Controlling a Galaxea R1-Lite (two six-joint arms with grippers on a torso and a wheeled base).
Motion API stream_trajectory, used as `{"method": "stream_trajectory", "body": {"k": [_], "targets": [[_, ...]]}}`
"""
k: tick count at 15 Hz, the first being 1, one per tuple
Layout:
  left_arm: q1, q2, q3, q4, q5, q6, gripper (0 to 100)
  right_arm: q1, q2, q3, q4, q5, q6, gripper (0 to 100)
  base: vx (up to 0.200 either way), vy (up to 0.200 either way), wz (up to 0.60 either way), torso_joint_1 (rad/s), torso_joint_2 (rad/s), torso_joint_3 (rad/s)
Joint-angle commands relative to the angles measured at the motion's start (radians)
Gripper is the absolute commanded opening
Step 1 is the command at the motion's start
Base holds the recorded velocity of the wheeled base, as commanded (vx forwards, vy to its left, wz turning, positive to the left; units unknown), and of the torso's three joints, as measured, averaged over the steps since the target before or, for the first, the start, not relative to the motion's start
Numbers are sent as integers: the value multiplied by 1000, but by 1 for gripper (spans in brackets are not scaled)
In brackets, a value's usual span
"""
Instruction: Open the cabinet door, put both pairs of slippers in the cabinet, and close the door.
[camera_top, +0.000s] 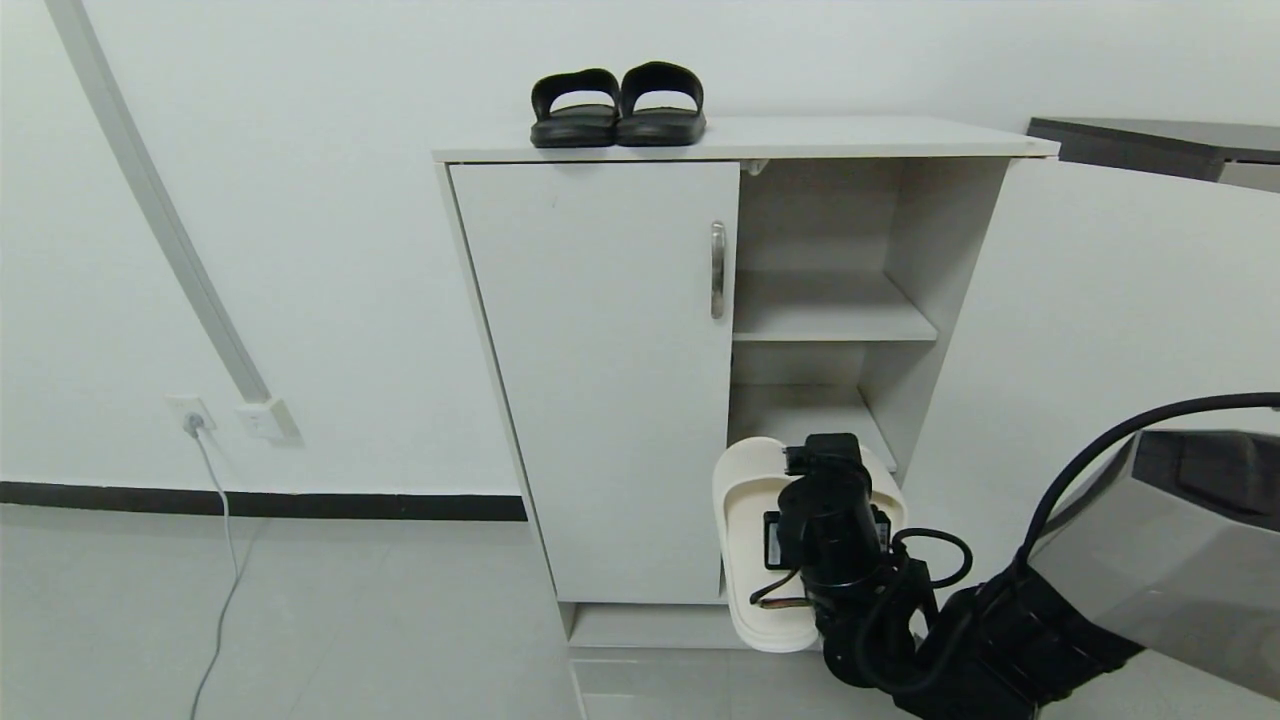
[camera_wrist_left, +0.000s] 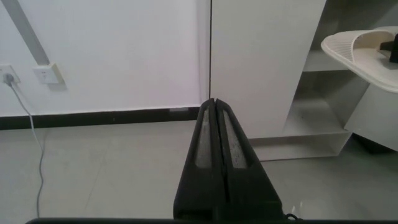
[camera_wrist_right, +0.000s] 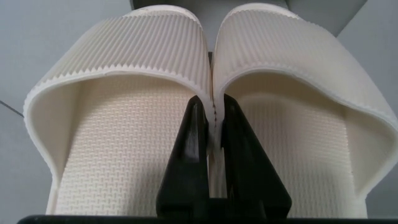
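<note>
I have the right gripper (camera_wrist_right: 213, 111) clamped on the white slippers' (camera_wrist_right: 124, 93) touching inner edges before the open cabinet (camera_top: 600, 380); left gripper (camera_wrist_left: 215, 109) closed, empty

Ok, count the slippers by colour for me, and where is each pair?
Black slippers: 2, on the cabinet top.
White slippers: 2, pinched in the right gripper.
Total: 4 slippers.
</note>
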Motion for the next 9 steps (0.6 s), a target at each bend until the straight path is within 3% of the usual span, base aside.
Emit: {"method": "stream_trajectory", "body": {"k": [1, 8, 9], "targets": [[0, 3, 0, 0, 0, -1, 0, -2, 8, 1, 0, 0, 0, 0, 0, -200, 0, 7, -7, 7], [0, 3, 0, 0, 0, -2, 0, -9, 39, 10, -14, 2, 1, 0, 0, -200, 0, 5, 3, 2], [0, 3, 0, 0, 0, -2, 0, -11, 42, 16, -23, 3, 1, 0, 0, 0, 0, 0, 0, 0]]}}
